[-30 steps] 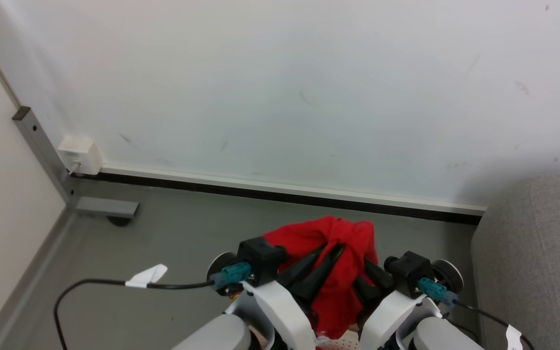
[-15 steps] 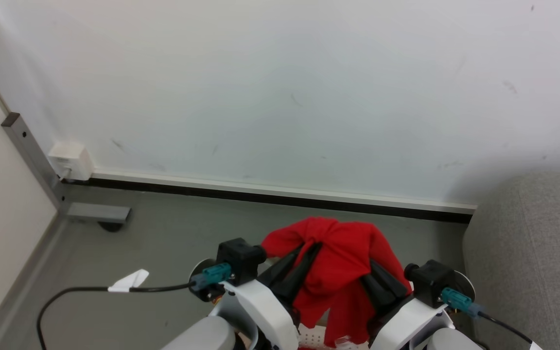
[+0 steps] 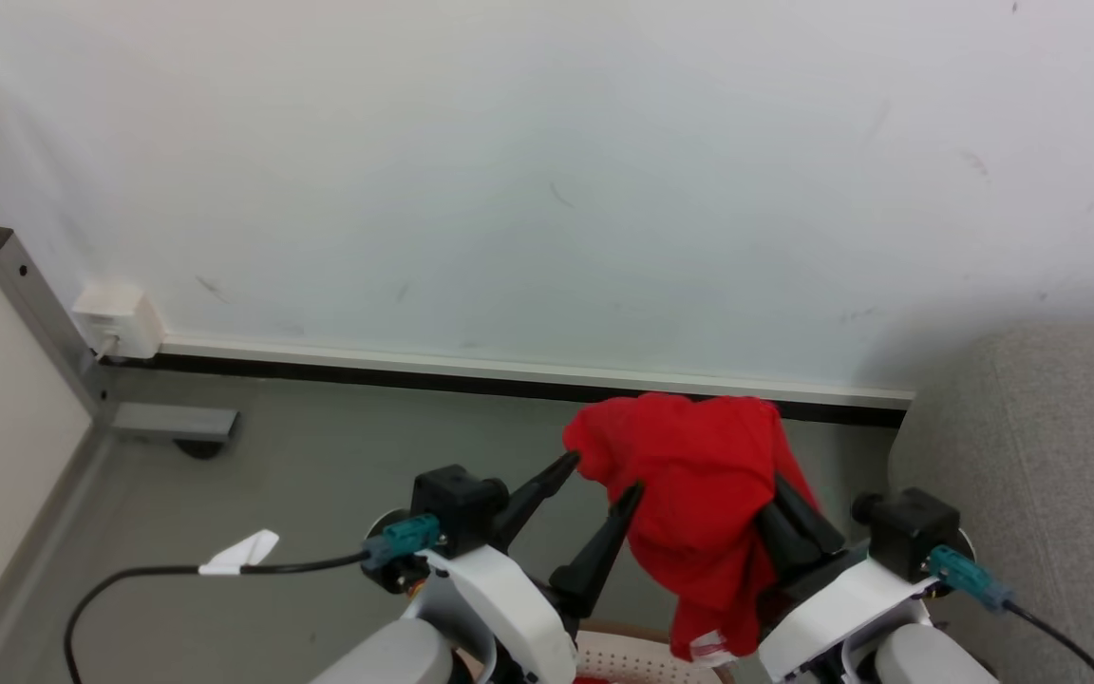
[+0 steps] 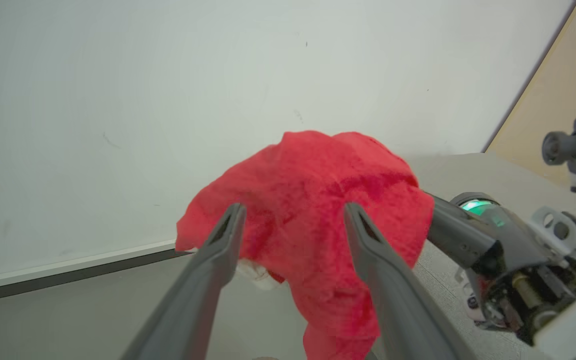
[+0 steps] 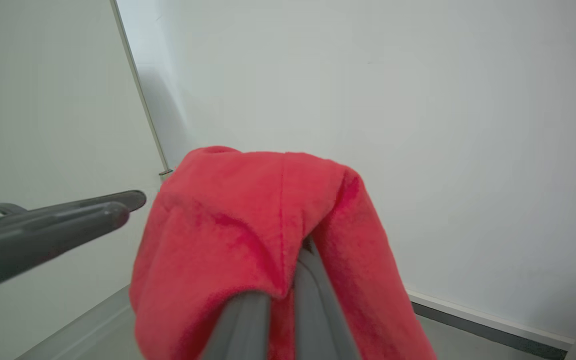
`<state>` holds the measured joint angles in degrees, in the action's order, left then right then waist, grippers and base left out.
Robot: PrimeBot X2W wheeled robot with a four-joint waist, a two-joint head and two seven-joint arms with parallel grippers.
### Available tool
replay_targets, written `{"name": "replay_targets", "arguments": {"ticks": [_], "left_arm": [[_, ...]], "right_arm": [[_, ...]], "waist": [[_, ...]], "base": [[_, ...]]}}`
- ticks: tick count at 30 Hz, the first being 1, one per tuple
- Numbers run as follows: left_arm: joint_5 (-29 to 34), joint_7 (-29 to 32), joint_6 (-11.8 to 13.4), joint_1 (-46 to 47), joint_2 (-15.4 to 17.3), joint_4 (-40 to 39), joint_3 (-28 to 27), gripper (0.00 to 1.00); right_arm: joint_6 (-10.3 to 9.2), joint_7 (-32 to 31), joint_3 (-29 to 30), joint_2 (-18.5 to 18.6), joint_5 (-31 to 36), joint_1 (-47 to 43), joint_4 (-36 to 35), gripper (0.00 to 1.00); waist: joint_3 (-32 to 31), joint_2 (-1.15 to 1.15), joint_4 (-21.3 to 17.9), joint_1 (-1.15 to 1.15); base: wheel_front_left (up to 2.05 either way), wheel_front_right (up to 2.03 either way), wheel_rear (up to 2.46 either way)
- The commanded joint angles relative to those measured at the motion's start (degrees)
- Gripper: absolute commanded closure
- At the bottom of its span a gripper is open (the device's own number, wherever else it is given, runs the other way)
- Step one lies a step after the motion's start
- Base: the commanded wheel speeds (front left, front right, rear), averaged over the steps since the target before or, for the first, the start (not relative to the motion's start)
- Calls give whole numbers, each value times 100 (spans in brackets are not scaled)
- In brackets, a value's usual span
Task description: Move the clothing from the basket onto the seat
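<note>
Clothing [image 3: 699, 475], a bright red soft garment, hangs in the air draped over the tips of the right gripper [image 3: 787, 518], whose two dark fingers are pressed together with a fold of the fabric pinched between them; in the right wrist view the cloth caps the finger ends and falls down both sides. A bit of white shows at the garment's lowest hem. The left gripper [image 3: 604, 475] sits just beside the cloth on its left, fingers spread wide apart and holding nothing; in the left wrist view the red fabric is seen beyond and between its two fingers, and whether a fingertip brushes the cloth cannot be told. Below both arms, a cream perforated piece of the basket [image 3: 623, 657] peeks in with its brown rim, and a sliver of more red shows inside it. The light grey woven seat [image 3: 1031, 456] rises to the right of the held garment, apart from it. Grey floor [image 3: 338, 456] lies beneath, running to a white wall [image 3: 509, 171] with a black-and-white baseboard [image 3: 414, 366].
</note>
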<state>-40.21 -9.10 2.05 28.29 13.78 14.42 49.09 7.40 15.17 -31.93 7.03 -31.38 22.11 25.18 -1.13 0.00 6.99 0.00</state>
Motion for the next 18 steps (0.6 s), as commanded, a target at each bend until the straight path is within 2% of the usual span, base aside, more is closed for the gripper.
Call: {"name": "replay_targets", "arguments": {"ticks": [1, 6, 18], "left_arm": [[-20, -43, 19, -47, 67, -22, -21, 0], [-14, -108, 76, -91, 115, -46, -58, 0], [258, -473, -31, -76, 212, 80, -92, 0]], "right_arm": [[17, -3, 107, 53, -20, -46, -76, 100], [17, -3, 418, 157, -79, -96, -244, 100], [17, -3, 832, 343, -52, -120, -624, 100]], "waist": [[7, 0, -31, 0], [39, 0, -178, 0], [141, 0, -834, 0]], "base": [[0, 0, 0], [0, 0, 0], [0, 0, 0]]}}
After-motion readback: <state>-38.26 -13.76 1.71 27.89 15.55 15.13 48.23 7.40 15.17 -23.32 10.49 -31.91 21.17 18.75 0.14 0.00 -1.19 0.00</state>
